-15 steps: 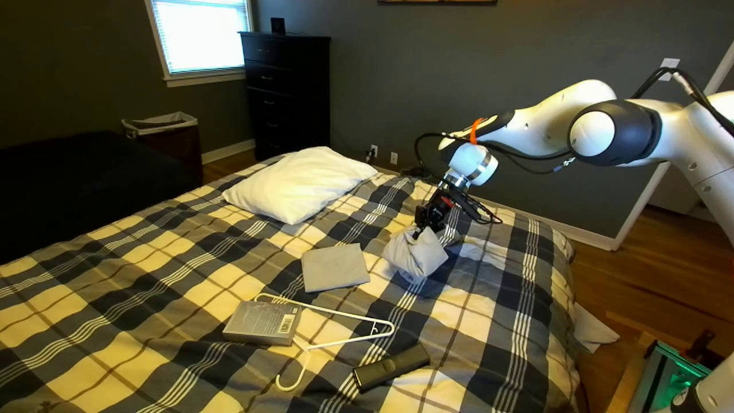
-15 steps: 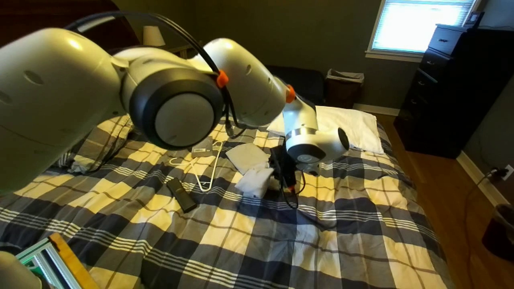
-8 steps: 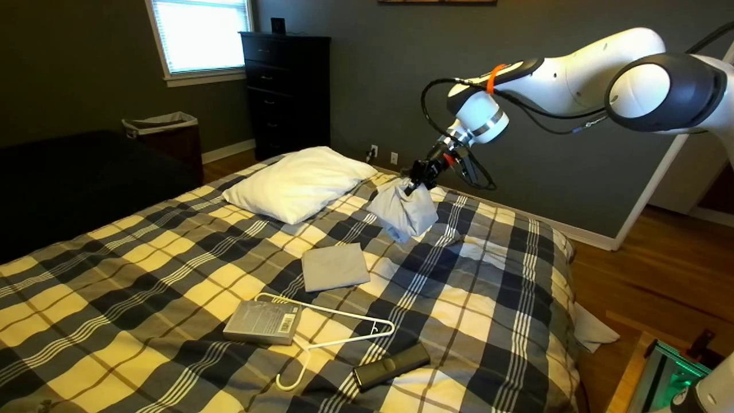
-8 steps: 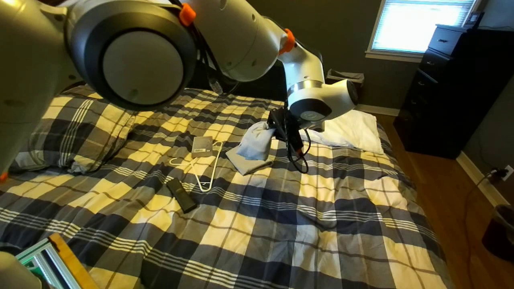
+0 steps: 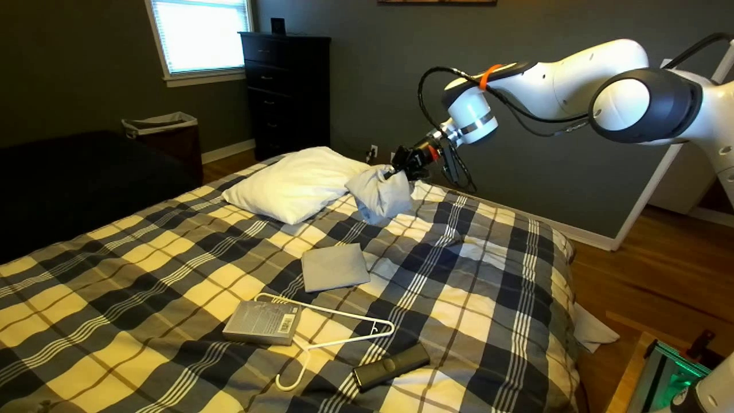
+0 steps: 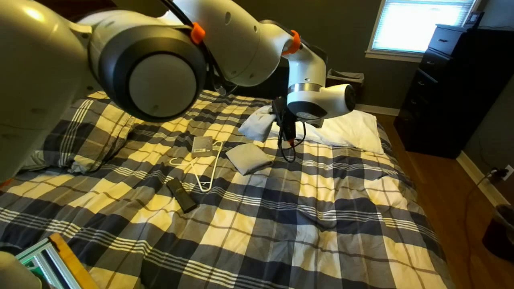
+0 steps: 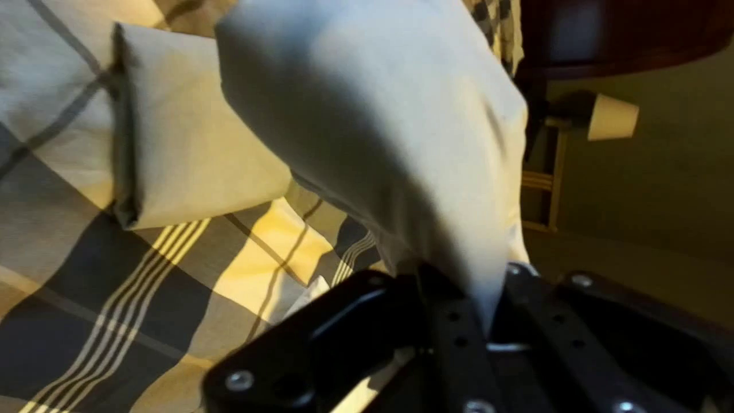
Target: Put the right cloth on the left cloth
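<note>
Two cloths, both grey. Held cloth (image 5: pixel 379 195) hung in the air over the bed (image 5: pixel 487 298), bunched and drooping; in an exterior view it overlapped the edge of the white pillow (image 5: pixel 298 183), touching or not, couldn't tell. Flat cloth (image 5: pixel 335 268) lay folded on the bed. The two were apart in both exterior views. Jaws were almost together, a pinched fold of the held cloth between them, clearest in the wrist view.

One arm (image 5: pixel 573 83). One hanger (image 5: pixel 344 313), white, and one box (image 5: pixel 258 321), grey, hiding part of it in an exterior view. One dark item (image 5: pixel 407 360), oblong, near the hanger; couldn't tell what it was. Two pillows on the bed: the white one plus a plaid pillow (image 6: pixel 90 138). One dresser (image 5: pixel 287 94), dark, with one small thing (image 5: pixel 277 26) on top. One basket (image 5: pixel 172 146), pale liner. One window (image 5: pixel 200 35), blinds down. One lamp (image 7: pixel 613 117), pale shade, seen in the wrist view.

Writing: box had one barcode label (image 5: pixel 287 323) toward its right end in an exterior view, plus blurry print on the cover, too small to read. Dark item had one round spot (image 5: pixel 390 365); button or logo, couldn't tell. One faint mark (image 6: pixel 306 115) on the arm's end joint, unreadable.
</note>
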Robot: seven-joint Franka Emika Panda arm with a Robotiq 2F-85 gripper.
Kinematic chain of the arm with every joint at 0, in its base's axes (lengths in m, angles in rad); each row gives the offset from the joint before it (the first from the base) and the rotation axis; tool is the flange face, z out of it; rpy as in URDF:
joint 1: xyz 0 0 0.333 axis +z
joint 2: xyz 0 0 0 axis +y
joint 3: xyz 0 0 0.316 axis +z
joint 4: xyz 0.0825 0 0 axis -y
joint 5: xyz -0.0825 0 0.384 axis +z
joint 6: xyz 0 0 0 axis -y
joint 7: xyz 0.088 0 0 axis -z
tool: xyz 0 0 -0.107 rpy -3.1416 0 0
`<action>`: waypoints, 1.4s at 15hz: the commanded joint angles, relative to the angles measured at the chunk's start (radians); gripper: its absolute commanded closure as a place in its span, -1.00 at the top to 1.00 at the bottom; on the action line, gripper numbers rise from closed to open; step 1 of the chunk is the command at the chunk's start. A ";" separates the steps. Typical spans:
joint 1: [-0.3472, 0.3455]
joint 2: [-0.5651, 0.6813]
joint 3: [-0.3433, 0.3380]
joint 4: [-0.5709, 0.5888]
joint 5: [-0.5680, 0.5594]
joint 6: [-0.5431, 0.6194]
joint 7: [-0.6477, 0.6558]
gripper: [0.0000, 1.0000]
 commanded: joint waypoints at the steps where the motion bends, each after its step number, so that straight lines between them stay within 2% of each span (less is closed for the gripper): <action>1: 0.063 0.176 0.002 0.248 0.098 0.006 0.193 -0.94; 5: 0.131 0.331 -0.001 0.436 0.075 -0.022 0.388 -0.94; 7: 0.146 0.412 0.004 0.518 0.058 -0.058 0.473 -0.94; 11: 0.177 0.558 -0.011 0.672 0.037 -0.053 0.635 -0.94; 16: 0.194 0.643 -0.029 0.761 0.005 -0.063 0.799 -0.94; 17: 0.191 0.653 -0.026 0.771 -0.006 -0.102 0.833 -0.94; 19: 0.192 0.667 -0.026 0.784 -0.020 -0.139 0.883 -0.94; 21: 0.182 0.661 0.003 0.760 -0.060 -0.134 0.918 -0.94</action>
